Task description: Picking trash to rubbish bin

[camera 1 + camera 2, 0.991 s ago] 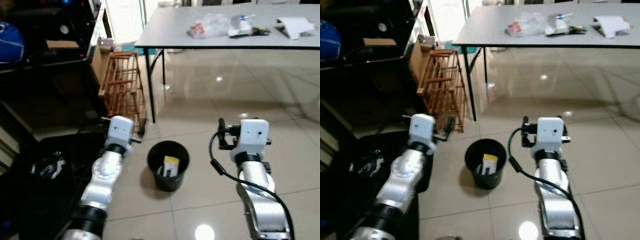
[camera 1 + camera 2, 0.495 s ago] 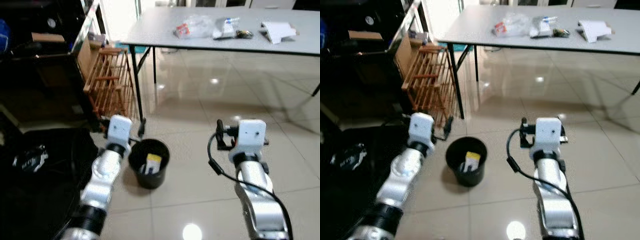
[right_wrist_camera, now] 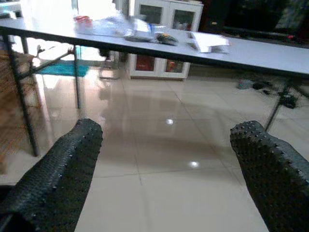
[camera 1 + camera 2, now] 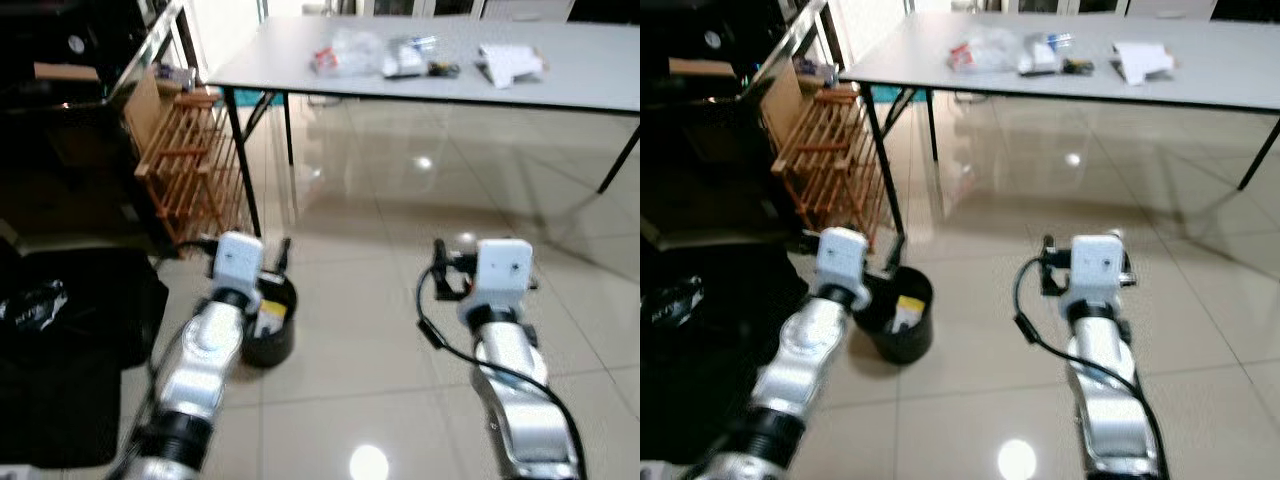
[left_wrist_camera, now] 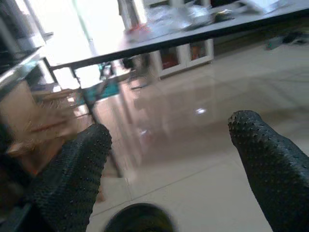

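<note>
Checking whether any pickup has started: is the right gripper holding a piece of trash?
No. The right gripper is open with only bare floor between its fingers, and the trash lies on the table.

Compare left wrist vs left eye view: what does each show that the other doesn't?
Left wrist view: the left gripper with its black fingers spread open, nothing between them. Left eye view: the yellow item inside the bin, the black bag on the floor, and the right arm. Shared: the grey table carrying trash, the glossy tiled floor, and the black rubbish bin.
</note>
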Available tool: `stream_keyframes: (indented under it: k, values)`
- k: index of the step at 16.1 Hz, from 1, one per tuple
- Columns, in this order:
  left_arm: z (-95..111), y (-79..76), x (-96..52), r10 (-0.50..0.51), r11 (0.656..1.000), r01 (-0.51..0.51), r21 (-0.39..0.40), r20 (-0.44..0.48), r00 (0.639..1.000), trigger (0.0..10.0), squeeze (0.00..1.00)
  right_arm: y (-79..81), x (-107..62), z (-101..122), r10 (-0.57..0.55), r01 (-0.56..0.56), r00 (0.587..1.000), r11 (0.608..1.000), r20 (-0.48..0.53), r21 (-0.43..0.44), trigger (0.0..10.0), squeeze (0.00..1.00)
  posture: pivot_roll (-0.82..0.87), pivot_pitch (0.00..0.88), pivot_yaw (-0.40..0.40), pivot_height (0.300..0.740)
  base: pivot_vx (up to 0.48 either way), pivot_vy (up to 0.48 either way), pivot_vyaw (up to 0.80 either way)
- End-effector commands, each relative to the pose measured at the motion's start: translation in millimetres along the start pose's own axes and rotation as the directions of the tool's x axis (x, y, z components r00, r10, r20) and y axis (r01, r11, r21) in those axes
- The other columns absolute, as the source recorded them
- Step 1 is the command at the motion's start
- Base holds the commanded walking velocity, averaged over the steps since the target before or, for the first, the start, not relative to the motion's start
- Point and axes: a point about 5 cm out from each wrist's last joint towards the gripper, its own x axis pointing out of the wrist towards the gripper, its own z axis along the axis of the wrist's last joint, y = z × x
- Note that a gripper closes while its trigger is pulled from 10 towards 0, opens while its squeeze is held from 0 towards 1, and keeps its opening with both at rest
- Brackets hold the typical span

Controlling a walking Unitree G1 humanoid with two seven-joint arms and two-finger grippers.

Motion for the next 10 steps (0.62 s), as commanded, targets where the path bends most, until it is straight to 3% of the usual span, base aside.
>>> stream_keyframes:
  k: [1, 10]
  values:
    - [3.7, 4.4, 2.1, -0.001, 1.0, 0.001, 0.013, 0.008, 1.0, 10.0, 0.0, 1.8, 0.8, 3.7, 0.004, -0.004, 1.0, 1.0, 0.013, 0.017, 10.0, 0.69, -0.09, 0.051, 0.063, 0.74, 0.0, -0.48, 0.0]
    - [5.9, 10.9, 4.9, -0.013, 0.998, 0.012, 0.06, 0.009, 1.0, 10.0, 0.0, 8.8, 0.6, -2.8, -0.033, 0.033, 0.999, 0.998, 0.002, 0.058, 10.0, 0.67, -0.06, 0.068, 0.117, 0.74, 0.0, -0.468, 0.0]
